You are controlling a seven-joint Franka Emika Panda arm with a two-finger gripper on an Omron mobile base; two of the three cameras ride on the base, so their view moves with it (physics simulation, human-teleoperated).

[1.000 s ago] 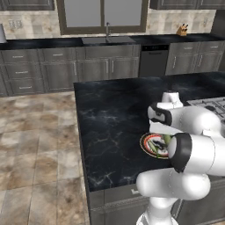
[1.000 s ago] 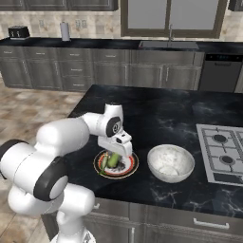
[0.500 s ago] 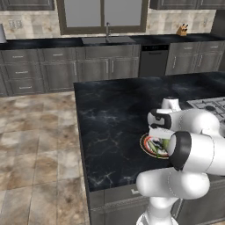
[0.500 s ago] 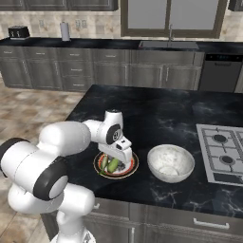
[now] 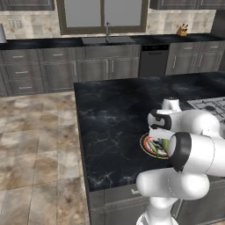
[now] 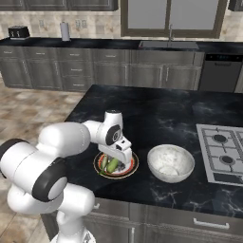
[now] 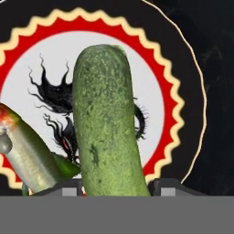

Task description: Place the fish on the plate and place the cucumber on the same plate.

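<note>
The plate, with a red zigzag rim and a pale inner ring, lies near the front of the dark island counter. My gripper hangs just over it, shut on the stubby green cucumber, which runs lengthwise above the plate's white centre. The cucumber is low over the plate; whether it touches I cannot tell. The slim pale fish lies on the plate beside it. From the left, the plate peeks out from behind my arm, with the gripper above it.
A deep white bowl stands just right of the plate. A gas hob is set into the counter further right. The counter's front edge runs close below the plate. The rear counter carries a sink.
My gripper has come down a little closer to the plate with the cucumber still in it. The fish and bowl have not moved.
</note>
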